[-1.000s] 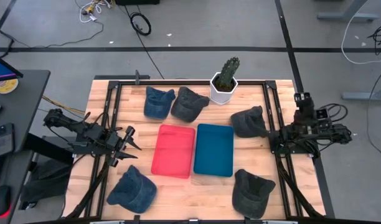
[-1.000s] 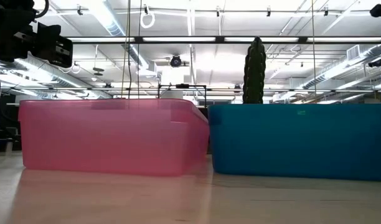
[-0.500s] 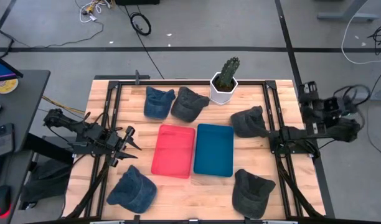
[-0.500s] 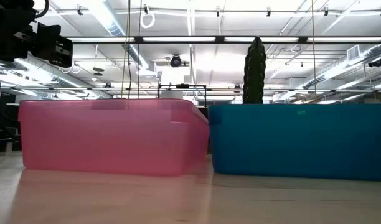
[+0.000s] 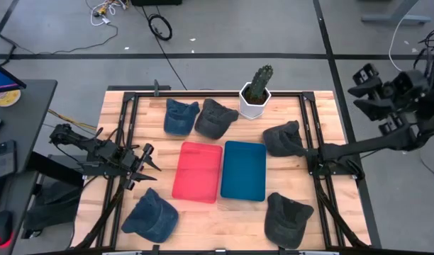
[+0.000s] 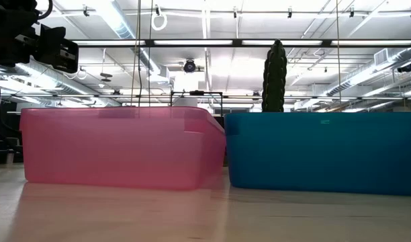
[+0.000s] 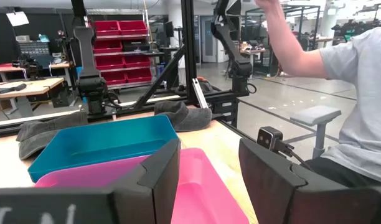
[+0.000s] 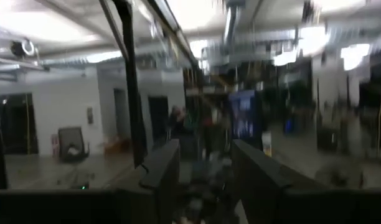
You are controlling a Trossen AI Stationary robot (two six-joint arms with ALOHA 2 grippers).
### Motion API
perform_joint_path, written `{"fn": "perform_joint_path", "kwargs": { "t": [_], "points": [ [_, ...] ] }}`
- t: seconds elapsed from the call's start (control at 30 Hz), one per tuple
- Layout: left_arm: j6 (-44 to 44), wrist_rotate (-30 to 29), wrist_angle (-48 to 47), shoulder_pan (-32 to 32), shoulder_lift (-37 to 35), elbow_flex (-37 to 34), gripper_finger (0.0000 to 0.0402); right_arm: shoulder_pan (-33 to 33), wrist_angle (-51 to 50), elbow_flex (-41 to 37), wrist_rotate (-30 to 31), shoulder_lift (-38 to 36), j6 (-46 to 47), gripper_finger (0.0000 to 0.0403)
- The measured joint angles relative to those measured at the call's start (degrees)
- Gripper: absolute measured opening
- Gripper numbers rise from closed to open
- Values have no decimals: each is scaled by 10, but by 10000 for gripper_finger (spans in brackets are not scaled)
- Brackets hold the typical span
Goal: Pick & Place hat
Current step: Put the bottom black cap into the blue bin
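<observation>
- Worktop (image 5: pixel 231 212) of pale wood carries everything, with five hats spread round its edges, seemingly so either arm can reach some of them.
- Bins sit side by side at the centre of the high view, the red bin (image 5: pixel 198 171) on the left touching the blue bin (image 5: pixel 244 171) on the right; both look empty, so no hat has been placed yet by my reading.
- Blue hats: one (image 5: pixel 151 216) lies at lower left, another (image 5: pixel 181 116) at upper centre beside a grey hat (image 5: pixel 215 117).
- More grey hats: one (image 5: pixel 284 138) lies right of the blue bin, one (image 5: pixel 287 219) at lower right.
- Potted cactus (image 5: pixel 257 91) stands at the top centre edge, clear of the bins, probably a distractor.
- Left gripper (image 5: pixel 147 159) rests low at the left edge, pointing at the red bin, jaws moderately apart and holding nothing.
- Right gripper (image 5: pixel 364 78) is raised beyond the worktop at upper right; its jaws stand apart, empty.
- A person (image 7: pixel 340 93) is near the right arm in the left wrist view.
</observation>
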Motion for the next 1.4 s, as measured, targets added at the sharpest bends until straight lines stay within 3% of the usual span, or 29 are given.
{"fn": "perform_joint_path", "kwargs": {
  "t": [0.3,0.57,0.67,0.83,0.93,1.1,1.4],
  "points": [
    [0,0,0,0,0,0,170,1,-270,249,-2,187,57,149],
    [0,0,0,0,0,0,170,20,-516,381,0,322,169,149],
    [0,0,0,0,0,0,170,45,-565,378,4,353,224,149],
    [0,0,0,0,0,0,170,99,-533,321,-78,364,385,149],
    [0,0,0,0,0,0,170,134,-539,295,-91,372,475,149],
    [0,0,0,0,0,0,170,198,-541,276,-38,372,545,149],
    [0,0,0,0,0,0,170,385,-561,207,96,374,692,149]
  ]
}}
